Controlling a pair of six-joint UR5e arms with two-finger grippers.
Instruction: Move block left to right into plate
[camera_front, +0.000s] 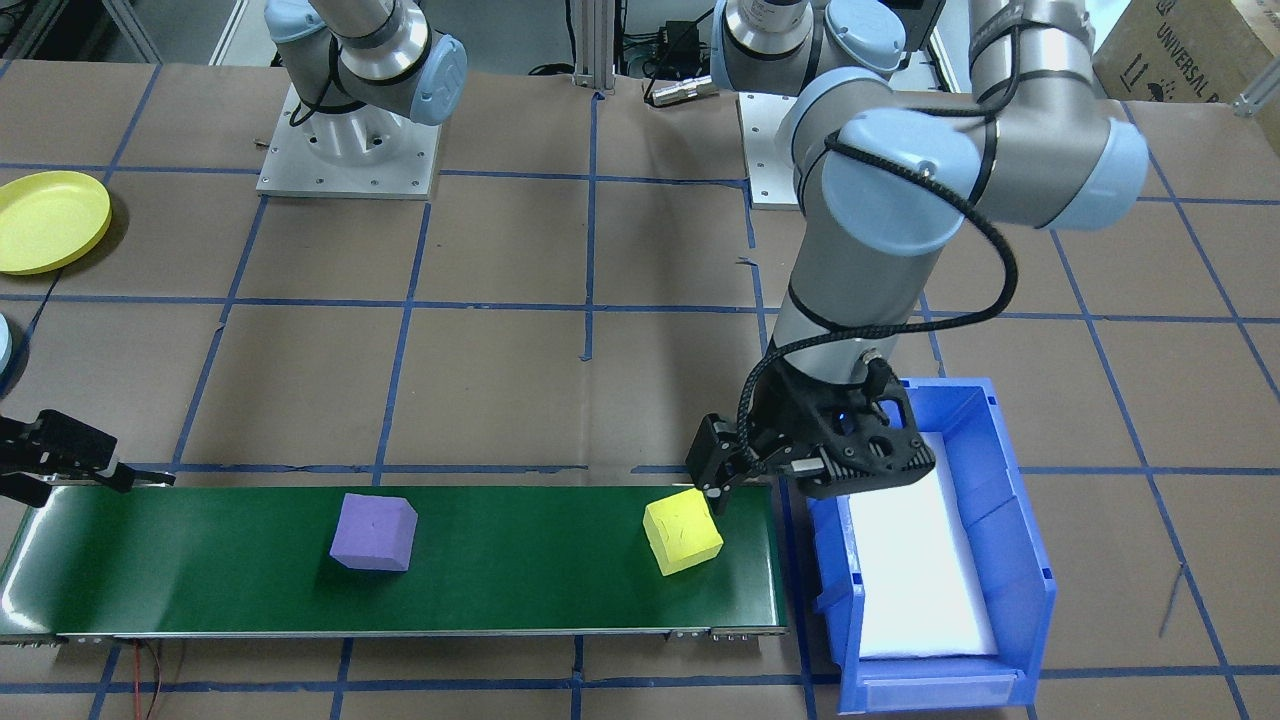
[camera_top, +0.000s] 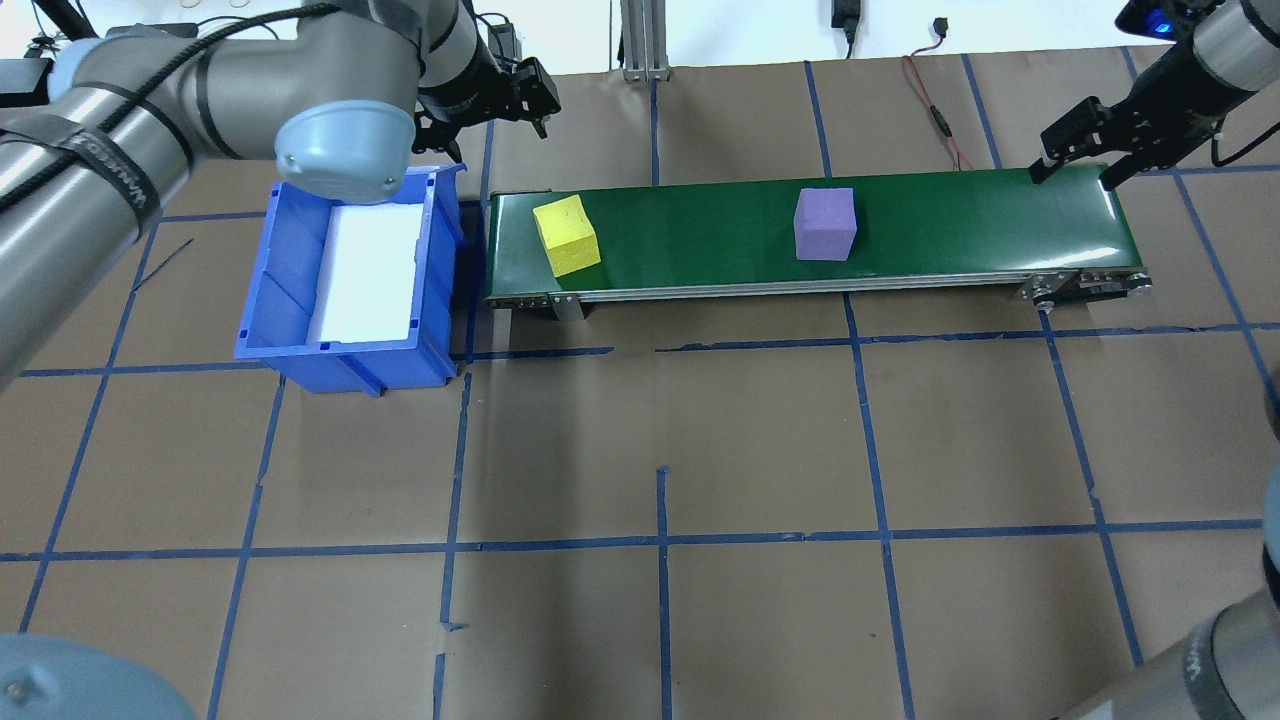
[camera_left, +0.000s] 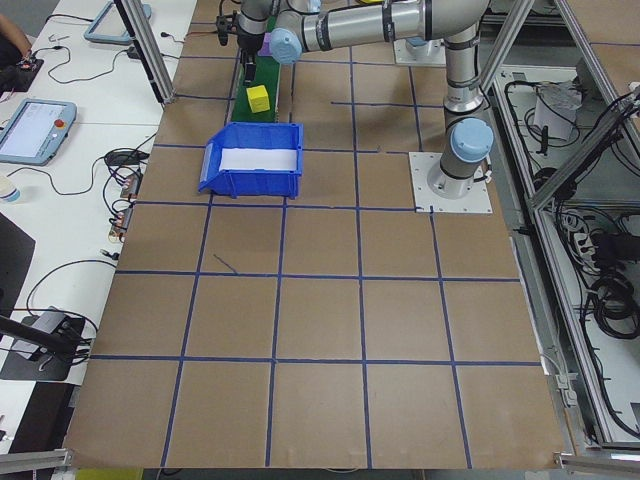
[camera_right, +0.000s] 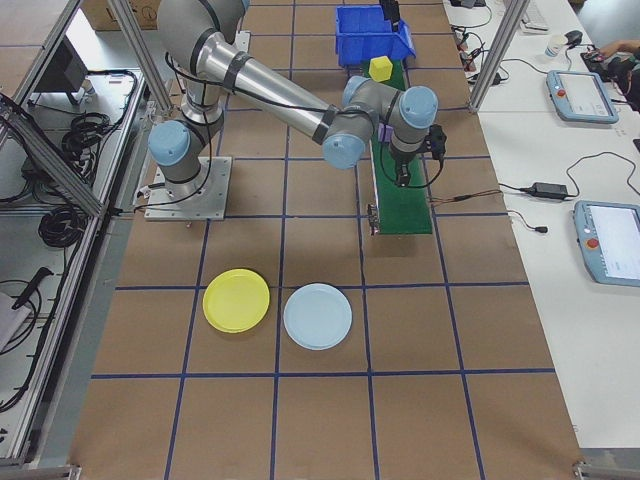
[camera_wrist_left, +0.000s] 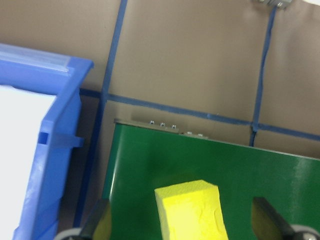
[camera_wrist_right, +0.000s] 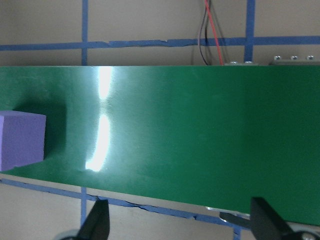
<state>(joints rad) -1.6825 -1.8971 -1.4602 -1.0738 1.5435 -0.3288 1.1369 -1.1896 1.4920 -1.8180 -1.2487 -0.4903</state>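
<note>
Left gripper (camera_front: 722, 478) hovered jaws apart over yellow block (camera_front: 682, 531) on green belt (camera_front: 500, 600). Right gripper (camera_top: 1075, 170) jaws also apart at far end. Purple block (camera_front: 373, 532) mid-belt; yellow plate (camera_front: 48, 220) sat on desk, well apart.

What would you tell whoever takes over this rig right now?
Left claw: open, empty, over the yellow block at the green belt's end by the blue bin.
Right claw: open, empty, over the belt's other end.
Purple block: mid-belt, untouched.
Yellow plate: empty, on the table beside a light blue plate.
Done: no block in the plate. Left: carry a block to the yellow plate.
</note>
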